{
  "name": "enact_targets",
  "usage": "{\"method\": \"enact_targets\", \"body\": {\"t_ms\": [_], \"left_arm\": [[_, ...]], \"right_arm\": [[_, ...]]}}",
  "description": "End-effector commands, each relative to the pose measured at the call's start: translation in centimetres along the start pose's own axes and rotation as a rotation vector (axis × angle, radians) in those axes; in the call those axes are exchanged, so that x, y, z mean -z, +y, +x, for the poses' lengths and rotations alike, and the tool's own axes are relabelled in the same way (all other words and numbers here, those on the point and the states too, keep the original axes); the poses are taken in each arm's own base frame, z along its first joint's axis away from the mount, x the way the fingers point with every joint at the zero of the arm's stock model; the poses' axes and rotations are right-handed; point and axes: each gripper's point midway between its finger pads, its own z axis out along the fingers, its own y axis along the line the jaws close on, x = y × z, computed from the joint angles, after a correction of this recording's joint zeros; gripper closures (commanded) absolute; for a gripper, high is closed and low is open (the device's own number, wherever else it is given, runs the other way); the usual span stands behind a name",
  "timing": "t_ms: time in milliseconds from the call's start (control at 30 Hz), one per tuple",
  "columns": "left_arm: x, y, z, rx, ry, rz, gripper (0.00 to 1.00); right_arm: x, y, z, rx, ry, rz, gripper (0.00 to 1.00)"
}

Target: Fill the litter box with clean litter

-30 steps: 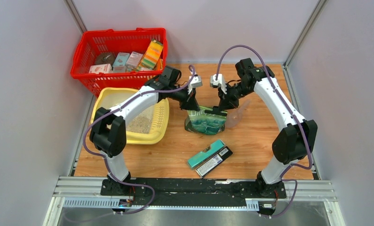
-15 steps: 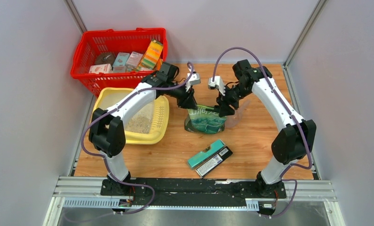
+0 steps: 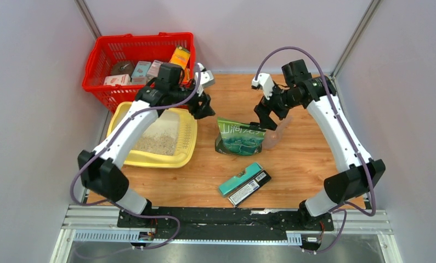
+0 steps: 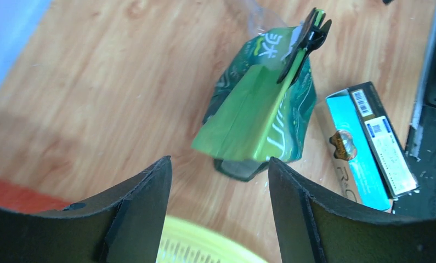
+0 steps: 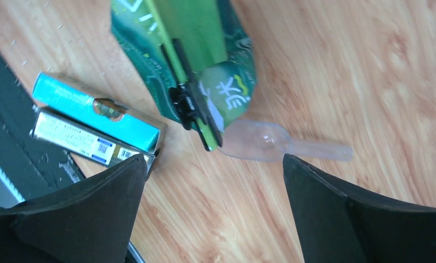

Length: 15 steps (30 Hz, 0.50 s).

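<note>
The pale-yellow litter box [image 3: 189, 143] lies at the left, with beige clean litter [image 3: 156, 141] spread over part of its floor. A green printed bag [image 3: 239, 137] stands upright to its right, its top pinched by a clip [image 4: 304, 43]. My left gripper [image 3: 200, 107] hovers open over the box's far right corner, clear of the bag; its wrist view shows the yellow rim [image 4: 204, 253] below the empty jaws [image 4: 220, 164]. My right gripper [image 3: 262, 117] hangs open just behind the bag's right side, nothing between its fingers [image 5: 215, 161].
A translucent scoop [image 5: 270, 143] lies on the table against the bag's right side. A teal box [image 3: 239, 179] and a black box [image 3: 252, 188] lie side by side in front of the bag. A red basket [image 3: 139, 60] of goods stands at the back left.
Both grippers have opened and let go of the bag's top. The left arm swung back-left over the litter box corner; the right drew back and to the right. The bag stays upright.
</note>
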Motion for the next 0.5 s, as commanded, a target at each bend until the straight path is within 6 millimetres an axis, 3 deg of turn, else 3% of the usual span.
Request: {"method": "enact_targets", "body": {"t_ms": [0, 33, 100, 133, 167, 200, 300, 467], "left_arm": [[5.1, -0.2, -1.5, -0.057, -0.021, -0.215, 0.28], [5.3, -0.3, -0.3, -0.04, 0.002, -0.235, 0.28], [6.8, -0.1, 0.1, -0.043, 0.009, -0.322, 0.27], [7.0, -0.2, 1.3, -0.015, 0.028, -0.344, 0.27], [7.6, 0.2, 1.9, -0.003, 0.045, -0.399, 0.27], [8.2, -0.2, 2.7, 0.011, 0.05, -0.423, 0.27], [9.1, -0.8, 4.8, 0.064, 0.069, -0.477, 0.25], [9.4, -2.0, 7.4, 0.118, 0.107, -0.483, 0.24]], "right_arm": [[3.2, -3.6, 0.0, -0.189, -0.012, 0.339, 0.0], [2.8, -4.7, 0.4, -0.302, -0.034, 0.419, 0.0], [4.9, -7.3, 2.0, -0.415, -0.022, 0.665, 0.0], [5.4, -8.1, 2.5, -0.451, -0.03, 0.736, 0.0], [5.3, -8.1, 3.7, -0.491, -0.01, 0.773, 0.0], [6.5, -8.1, 4.2, -0.494, -0.018, 0.827, 0.0], [7.8, -7.6, 5.2, -0.495, -0.045, 0.885, 0.0], [7.7, -7.4, 6.3, -0.514, -0.053, 0.919, 0.0]]}}
